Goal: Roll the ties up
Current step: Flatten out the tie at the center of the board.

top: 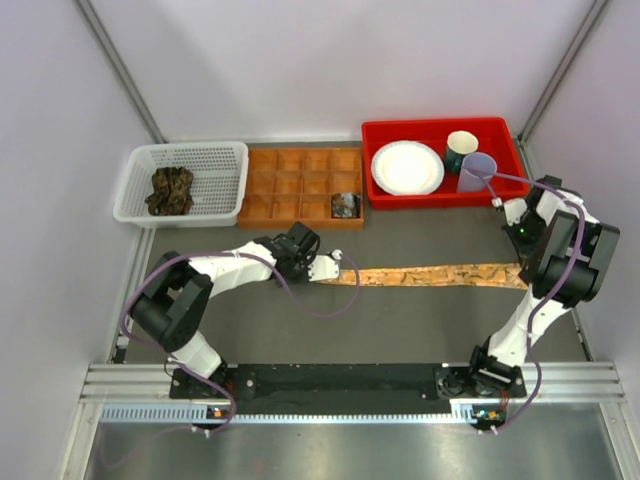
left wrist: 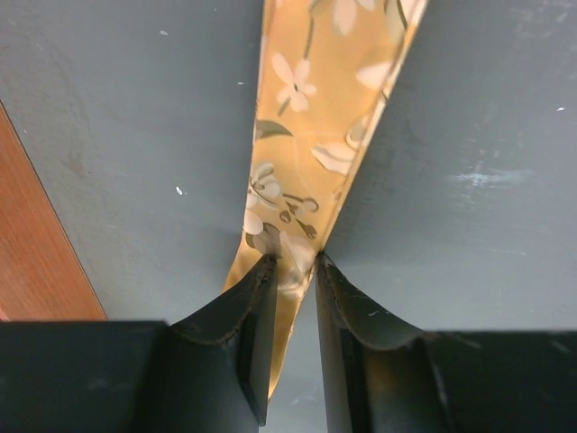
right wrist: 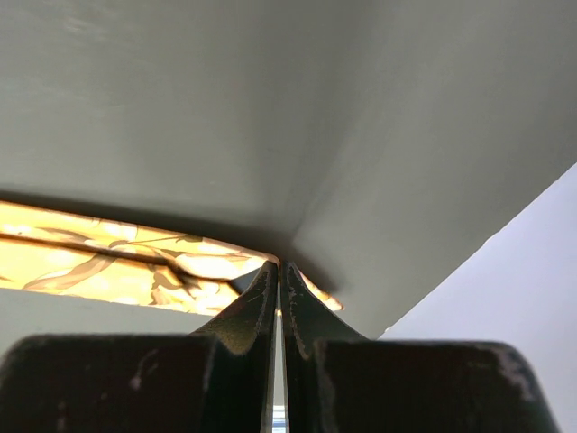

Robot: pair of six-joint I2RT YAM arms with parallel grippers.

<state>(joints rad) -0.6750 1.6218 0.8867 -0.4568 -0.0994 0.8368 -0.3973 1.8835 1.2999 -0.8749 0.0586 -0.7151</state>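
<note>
Top external view: the orange tie (top: 430, 274) lies flat and straight on the table (top: 420, 330), running from 9 to 3 o'clock between the two arms.

Left wrist view: the left gripper (left wrist: 293, 268) is at the narrow end. Its jaws are part open, with the fabric between them but not yet clamped.

Right wrist view: the right gripper (right wrist: 278, 271) is at the wide pointed end. Its jaws are together, and the tie's tip shows on both sides of them. Whether fabric is caught between them cannot be told.

At 10 o'clock, a white basket (top: 222, 160) holds loose dark ties (top: 170, 190). Beside it, at 12 o'clock, a brown tray (top: 290, 185) has a rolled dark tie (top: 346, 205) in its near right corner compartment. At 1 o'clock, a red bin (top: 385, 135) holds a plate (top: 407, 167) and two cups (top: 476, 171).
</note>
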